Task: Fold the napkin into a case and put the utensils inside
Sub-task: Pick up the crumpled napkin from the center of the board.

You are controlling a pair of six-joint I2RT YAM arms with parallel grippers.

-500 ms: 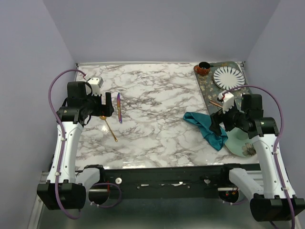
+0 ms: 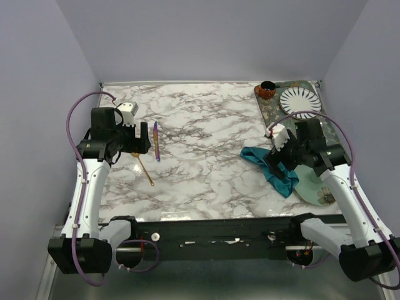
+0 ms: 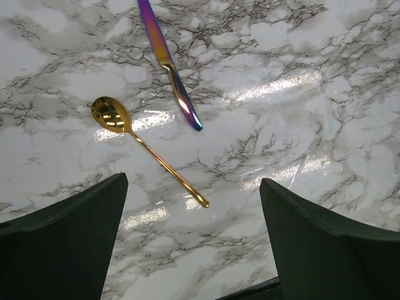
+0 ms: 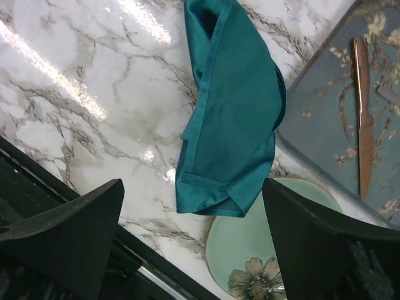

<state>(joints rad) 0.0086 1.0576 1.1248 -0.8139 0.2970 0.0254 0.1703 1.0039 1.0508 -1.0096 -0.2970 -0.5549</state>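
Note the right claw (image 4: 192, 187), spread wide and empty, poised above the hemmed end of the napkin (image 4: 231, 106). Find the napkin bunched in a long crumpled heap near the right side of the counter (image 4: 81, 81), not yet folded into a case. Observe its hemmed end lapping onto the rim of the pale green plate (image 4: 250, 256) and its flank lying against the edge of the patterned tray (image 4: 325, 144). Disregard the copper knife (image 4: 362, 119) on that tray.

Note the left claw (image 3: 192, 181), likewise spread wide and empty, above the handle tip of the gold spoon (image 3: 150, 156). Find the rainbow knife (image 3: 167, 62) just beyond, near the spoon but apart from it. Treat both as lying flat on the counter, well apart from the napkin.

Guard against closing on several stacked layers, likely with cloth this bunched and liable to lift the heap whole instead of spreading it. Guard against shifting the plate, probable when pulling the hemmed end across the rim. Beware of snagging on the tray edge. Expect thin flat metal on a glossy counter to skate away from a shallow pinch.
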